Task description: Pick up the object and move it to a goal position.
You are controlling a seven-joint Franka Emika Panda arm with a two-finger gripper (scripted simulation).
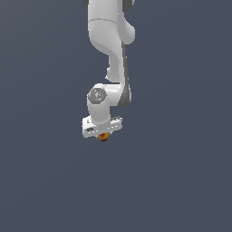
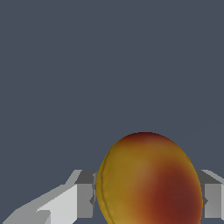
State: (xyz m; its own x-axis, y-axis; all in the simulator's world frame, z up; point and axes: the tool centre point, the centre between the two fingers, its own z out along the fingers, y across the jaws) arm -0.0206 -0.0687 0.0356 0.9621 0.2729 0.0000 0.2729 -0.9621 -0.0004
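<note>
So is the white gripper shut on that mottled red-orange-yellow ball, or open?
Shut on the mottled red, orange and yellow ball: in the wrist view both grey fingers of the white gripper press its sides.

We're in a bare simulator scene, not a real room. Evidence: flat, uniform slate-grey ground (image 1: pixel 181 181) all around the white arm (image 1: pixel 108 54), no texture, no horizon, no walls or furniture we can make out. Arm surfaces render smooth and plastic-clean with simple shading. Below the arm's end, the mottled ball (image 1: pixel 103 137) is the only coloured thing. In the wrist view we see the same grey behind the ball (image 2: pixel 151 179), and the finger (image 2: pixel 83 199) beside it is blocky, faceted geometry. Reads as a minimal physics testbed.
</note>
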